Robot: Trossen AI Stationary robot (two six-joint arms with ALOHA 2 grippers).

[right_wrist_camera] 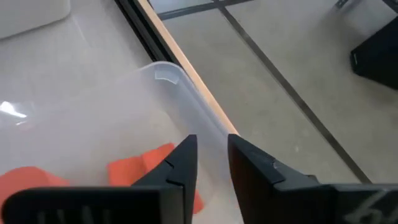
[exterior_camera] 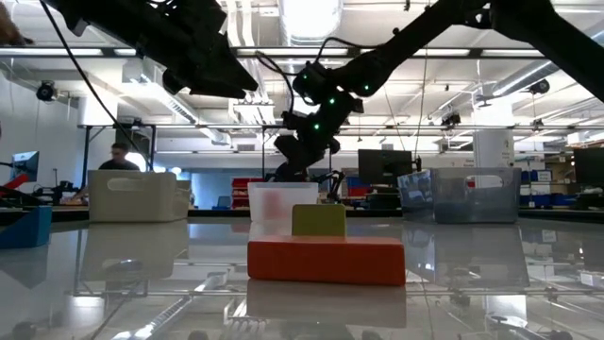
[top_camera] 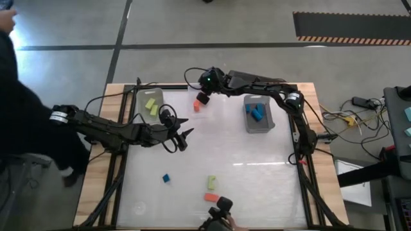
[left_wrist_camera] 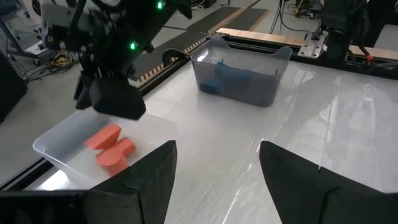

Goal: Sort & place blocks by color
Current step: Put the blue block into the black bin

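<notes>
The right gripper point(top_camera: 203, 98) hovers over the clear bin point(left_wrist_camera: 50, 149) holding orange blocks point(left_wrist_camera: 111, 148), its fingers nearly closed and empty; the left gripper point(top_camera: 182, 137) waits mid-table, spread wide and empty. Three blocks sit loose at the near edge — blue point(top_camera: 166, 178), green point(top_camera: 212, 183), orange bar point(top_camera: 210, 197). They look light, rigid and smooth, so pinch flat opposite faces — across the bar's short width.

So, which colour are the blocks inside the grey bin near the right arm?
Blue. The blocks in the grey bin show best in the high view.
</notes>
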